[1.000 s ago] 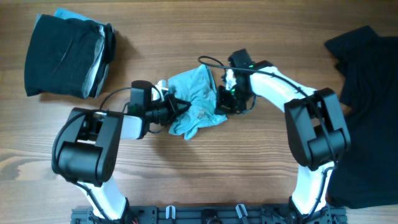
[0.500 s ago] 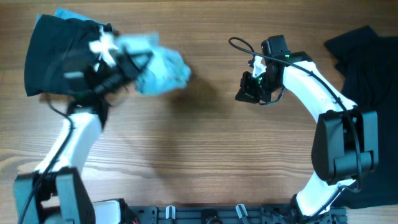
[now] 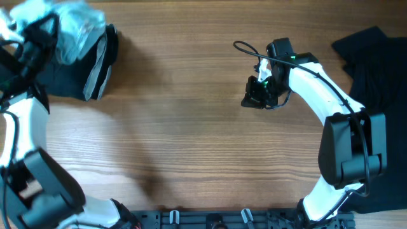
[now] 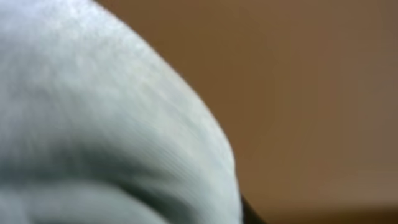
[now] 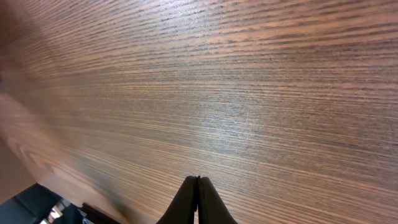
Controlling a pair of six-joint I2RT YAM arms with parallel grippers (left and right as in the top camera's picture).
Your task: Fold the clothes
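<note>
My left gripper (image 3: 46, 30) is opening to let go of the bundled pale light-blue T-shirt (image 3: 79, 24) at the far left back corner, above the folded black stack (image 3: 67, 73) with grey layers. The picture is blurred there. In the left wrist view the pale fabric (image 4: 93, 124) fills most of the frame and hides the fingers. My right gripper (image 3: 253, 100) is shut and empty, right of the middle, over bare wood; its closed fingertips show in the right wrist view (image 5: 198, 182).
A large black garment (image 3: 375, 89) lies spread at the right edge of the wooden table (image 3: 191, 146). The right arm's cable (image 3: 245, 46) loops above its wrist.
My left arm has swung the light-blue T-shirt from the middle of the table to the far left, over the black stack. My right gripper rose, moved right and has stayed still since.
</note>
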